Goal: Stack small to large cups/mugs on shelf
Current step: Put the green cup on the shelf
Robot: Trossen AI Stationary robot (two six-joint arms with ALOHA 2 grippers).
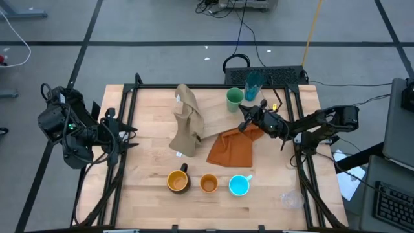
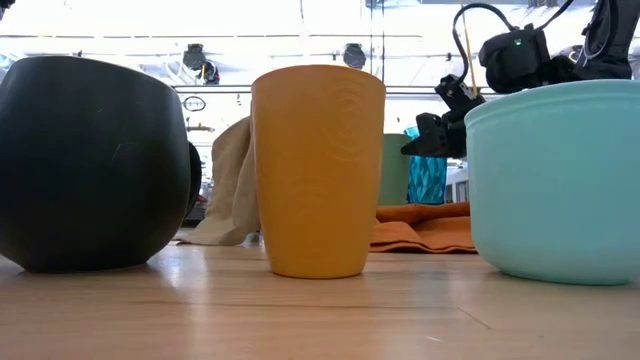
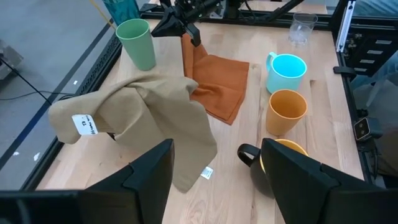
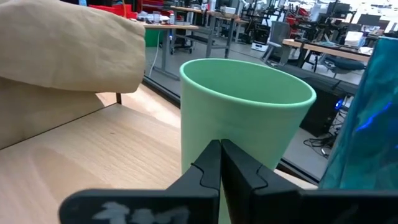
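Observation:
The light green cup (image 1: pixel 234 98) stands at the table's far side, with the tall teal tumbler (image 1: pixel 253 83) just behind it. My right gripper (image 4: pixel 221 144) is shut and points level at the green cup's side wall (image 4: pixel 249 134). The yellow mug (image 1: pixel 178 180), orange cup (image 1: pixel 208 184) and cyan mug (image 1: pixel 239 185) stand in a row near the front edge. The clear glass (image 1: pixel 291 197) stands to their right. My left gripper (image 3: pixel 217 144) hovers open at the table's left, with nothing between its fingers. The shelf is under the green cup. My right gripper has its shut fingertips (image 4: pixel 211 155) level against or just short of the green cup's side wall, below the rim. I cannot tell whether they touch it. The cup stands upright on the shelf.
A tan cloth (image 1: pixel 187 120) stands heaped over something hidden at the table's middle. An orange cloth (image 1: pixel 233 147) lies flat beside it, below my right gripper. Black frame rails (image 1: pixel 129 97) run along the table's left, right and far edges. Bare wood lies at the front left.

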